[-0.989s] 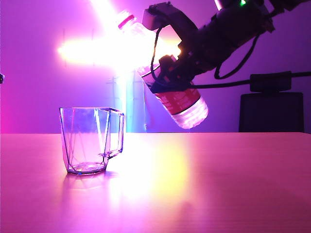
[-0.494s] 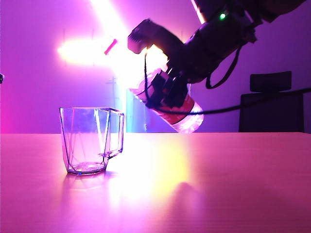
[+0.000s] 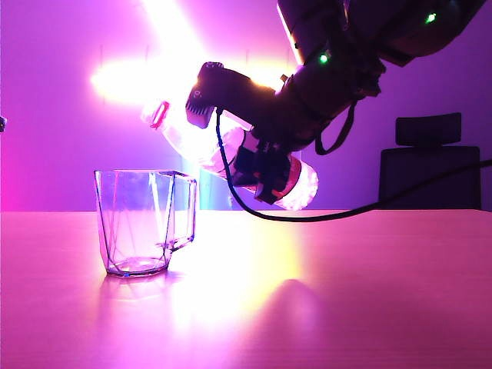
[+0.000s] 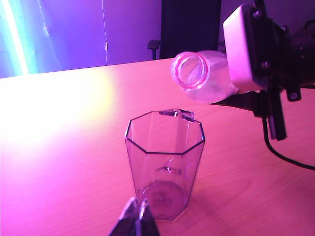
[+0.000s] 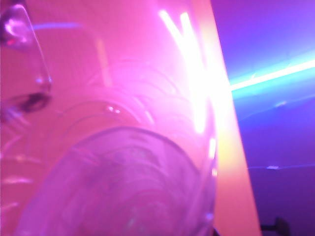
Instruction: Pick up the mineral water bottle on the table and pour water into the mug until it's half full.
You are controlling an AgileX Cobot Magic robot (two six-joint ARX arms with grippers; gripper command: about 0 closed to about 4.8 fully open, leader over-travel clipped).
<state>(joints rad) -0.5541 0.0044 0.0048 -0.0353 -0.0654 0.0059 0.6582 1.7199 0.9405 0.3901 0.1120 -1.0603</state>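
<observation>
Now, left to right:
Mug [image 3: 144,222]: upright on the counter [image 3: 346,292], empty.
Left gripper [image 4: 134,220]: raised above the counter near the mug, jaws pressed together, holding nothing.
Mineral water bottle [image 3: 201,146]: tilted, uncapped mouth above the mug's handle side.
Right gripper [image 3: 257,165]: right of the mug, jaws clamped around the bottle's labelled body.

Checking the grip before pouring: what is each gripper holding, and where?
Right gripper clamps the mineral water bottle around its labelled body. Left gripper, shut, holds nothing.

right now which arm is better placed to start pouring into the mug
Right: the right gripper holds the mineral water bottle tilted, open mouth near the mug. The left gripper, shut, holds nothing.
</observation>
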